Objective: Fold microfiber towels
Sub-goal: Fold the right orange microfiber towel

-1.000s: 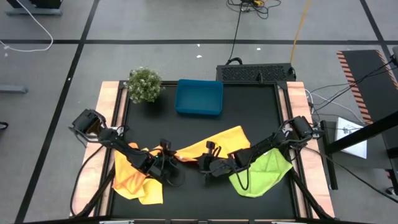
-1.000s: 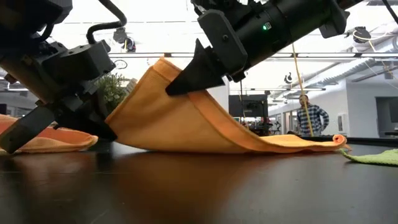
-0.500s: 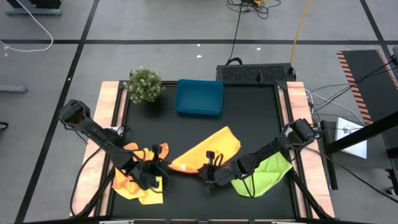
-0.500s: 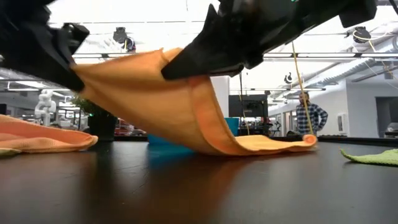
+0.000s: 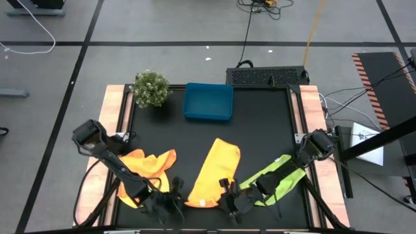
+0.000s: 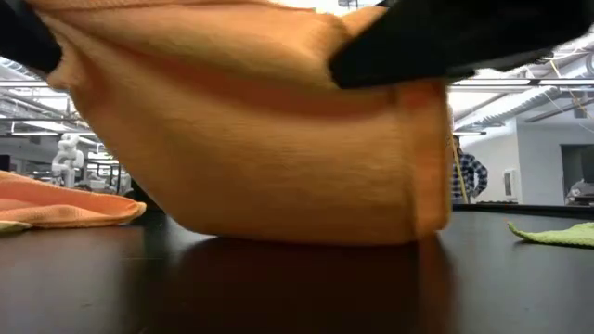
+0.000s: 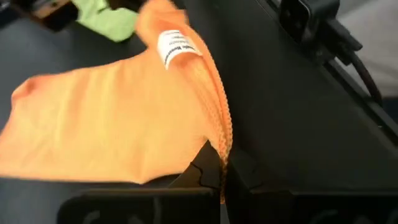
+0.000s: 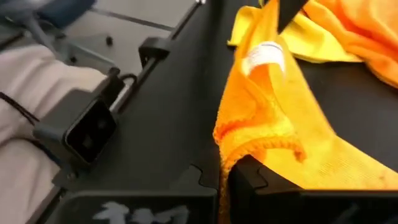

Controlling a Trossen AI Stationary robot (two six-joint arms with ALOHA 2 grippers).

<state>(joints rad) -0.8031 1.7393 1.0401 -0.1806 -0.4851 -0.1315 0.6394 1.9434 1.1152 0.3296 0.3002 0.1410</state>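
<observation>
Towel, white tag, print unreadable, both grippers pinching

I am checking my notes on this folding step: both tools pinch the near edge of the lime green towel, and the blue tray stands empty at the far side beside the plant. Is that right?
Not quite. The high view shows the left tool and right tool pinching the orange-yellow towel; the lime green towel lies under the right arm, ungripped. The blue tray does stand empty beside the plant.
</observation>
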